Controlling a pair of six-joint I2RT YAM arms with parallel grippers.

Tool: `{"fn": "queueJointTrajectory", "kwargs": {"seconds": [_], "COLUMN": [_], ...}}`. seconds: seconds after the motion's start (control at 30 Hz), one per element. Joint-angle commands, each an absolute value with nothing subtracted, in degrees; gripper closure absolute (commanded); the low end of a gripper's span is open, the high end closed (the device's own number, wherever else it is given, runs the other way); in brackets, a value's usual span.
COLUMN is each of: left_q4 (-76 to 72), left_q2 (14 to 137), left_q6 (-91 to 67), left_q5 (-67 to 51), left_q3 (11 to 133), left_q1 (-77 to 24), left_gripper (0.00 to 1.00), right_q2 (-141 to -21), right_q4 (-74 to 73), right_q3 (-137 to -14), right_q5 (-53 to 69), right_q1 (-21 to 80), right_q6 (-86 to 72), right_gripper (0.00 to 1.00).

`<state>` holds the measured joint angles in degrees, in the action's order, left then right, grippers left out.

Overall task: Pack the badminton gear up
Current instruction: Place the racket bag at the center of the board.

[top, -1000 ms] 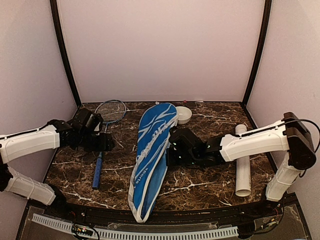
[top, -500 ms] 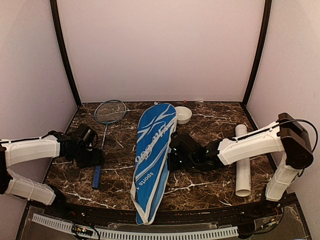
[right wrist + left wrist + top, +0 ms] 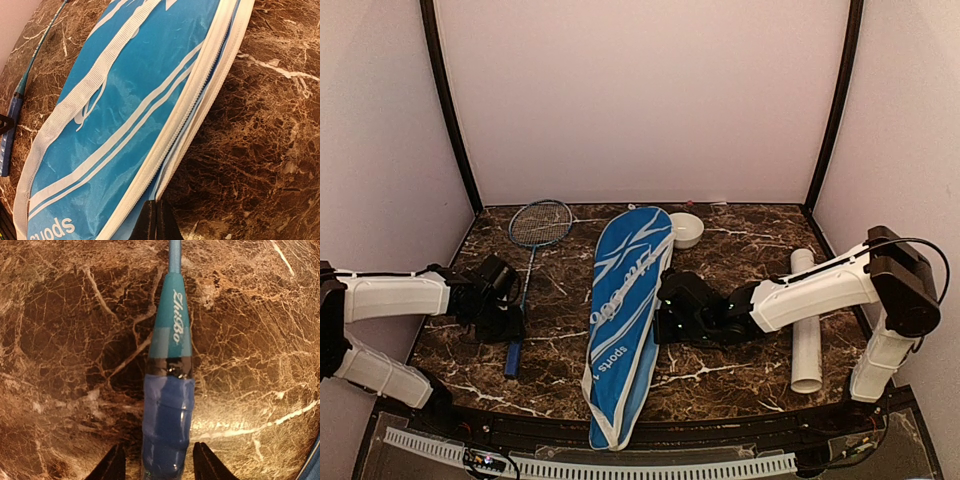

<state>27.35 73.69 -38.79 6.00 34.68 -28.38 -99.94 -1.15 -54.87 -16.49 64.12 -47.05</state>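
A blue-framed racket (image 3: 541,223) lies at the left, its blue handle (image 3: 167,415) pointing to the near edge. My left gripper (image 3: 159,467) is open, one finger (image 3: 112,466) on each side of the handle with a thin gap on both sides. The long blue, white-trimmed racket cover (image 3: 625,310) lies lengthwise in the middle. My right gripper (image 3: 156,220) is shut on the cover's (image 3: 125,100) white zipper edge, on its right side about halfway along. A long white tube (image 3: 806,330) lies at the right, beside the right arm.
A small white bowl (image 3: 687,229) stands at the back, just right of the cover's far end. Purple walls close in the marble table (image 3: 740,360) at back and sides. The left gripper (image 3: 505,322) sits low near the left wall.
My left gripper has slid along the racket's shaft toward the near edge, down to the handle, and its jaws have narrowed. The right gripper moved slightly and the cover's near end shifted with it.
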Motion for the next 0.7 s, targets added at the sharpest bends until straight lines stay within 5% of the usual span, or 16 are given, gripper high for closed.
{"fn": "queueJointTrajectory", "kwargs": {"seconds": [0.0, 0.4, 0.67], "left_q4": [27.63, 26.50, 26.04], "left_q2": [73.78, 76.91, 77.31], "left_q6": [-37.56, -37.16, -36.49], "left_q5": [7.03, 5.65, 4.86], "left_q3": [34.28, 34.19, 34.14], "left_q1": [-28.09, -28.25, -28.34], "left_gripper": [0.53, 0.56, 0.72], "right_q2": [-100.74, -101.65, -100.19], "right_q4": [1.14, 2.38, 8.01], "right_q3": [-54.40, -54.32, -49.87], "right_q5": [-15.81, -14.52, -9.69], "right_q1": [64.00, 63.58, 61.51], "right_q6": [-47.36, -47.42, -50.38], "right_gripper": [1.00, 1.00, 1.00]}}
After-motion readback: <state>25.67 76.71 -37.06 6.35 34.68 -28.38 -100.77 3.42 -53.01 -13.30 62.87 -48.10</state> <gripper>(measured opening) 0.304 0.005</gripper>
